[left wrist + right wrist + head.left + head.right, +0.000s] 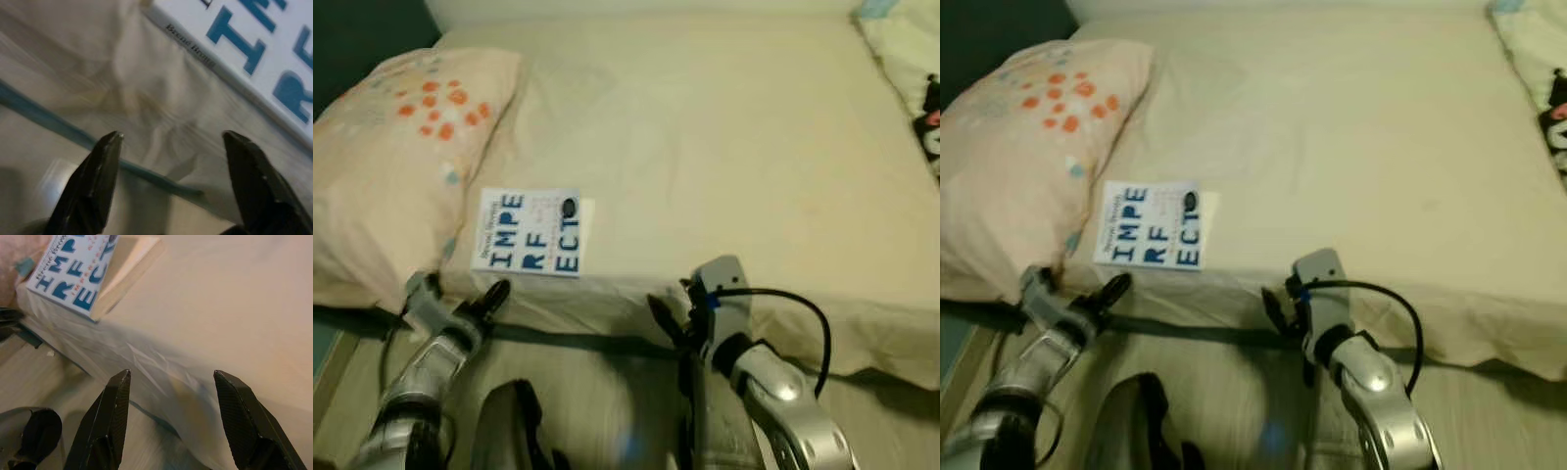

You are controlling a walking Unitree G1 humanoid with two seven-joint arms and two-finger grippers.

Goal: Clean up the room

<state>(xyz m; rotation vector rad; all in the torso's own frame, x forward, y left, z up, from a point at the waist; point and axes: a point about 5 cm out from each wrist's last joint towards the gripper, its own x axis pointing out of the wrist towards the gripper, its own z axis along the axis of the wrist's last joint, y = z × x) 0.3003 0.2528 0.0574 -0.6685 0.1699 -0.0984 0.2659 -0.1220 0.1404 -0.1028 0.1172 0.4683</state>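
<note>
A white book (530, 231) with big blue letters lies flat near the front edge of the bed, just right of a pillow. My left gripper (489, 297) is low below the book's near left corner, at the bed's edge, open with nothing between its fingers (95, 181). The book's spine and cover (254, 54) lie just beyond it. My right gripper (671, 315) is held up at the bed's front edge, right of the book, open and empty, fingers (105, 423) spread over the hanging sheet. The book (80, 271) lies off to its side.
A peach pillow (396, 157) with orange dots lies on the bed's left end. The cream bed sheet (724, 147) stretches wide to the right. A patterned blanket (915, 78) sits at the far right edge. A dark strip (578, 341) runs along the bed base above pale floor.
</note>
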